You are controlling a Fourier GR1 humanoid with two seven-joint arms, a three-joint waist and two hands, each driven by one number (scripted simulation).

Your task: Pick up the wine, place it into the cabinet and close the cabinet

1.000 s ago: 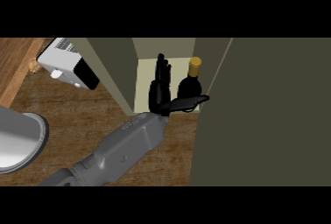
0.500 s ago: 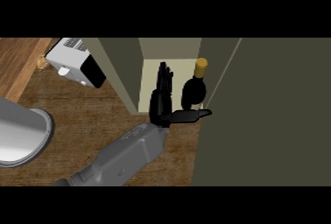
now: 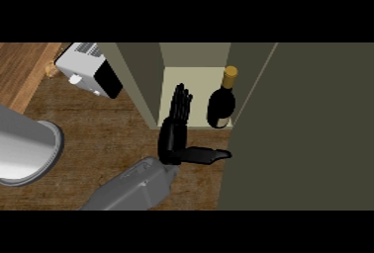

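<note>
A dark wine bottle (image 3: 221, 106) with a gold top stands upright on the pale shelf of the open cabinet (image 3: 194, 79), near its front right corner. My left hand (image 3: 174, 138) is just left of the bottle. Its fingers point straight into the cabinet and its thumb sticks out to the right, below the bottle's base. The hand is open and holds nothing; a narrow gap shows between its fingers and the bottle. The cabinet door (image 3: 306, 123), a wide olive panel, stands open at the right. My right hand does not show.
A white and black toaster (image 3: 87, 71) sits on the wooden counter (image 3: 102, 123) at the upper left. A large grey round vessel (image 3: 25, 148) lies at the left edge. The cabinet's left wall (image 3: 142, 84) stands close beside my fingers.
My left hand has drawn back from the bottle; its thumb, earlier across the bottle's base, now lies below it. The bottle stays on the shelf.
</note>
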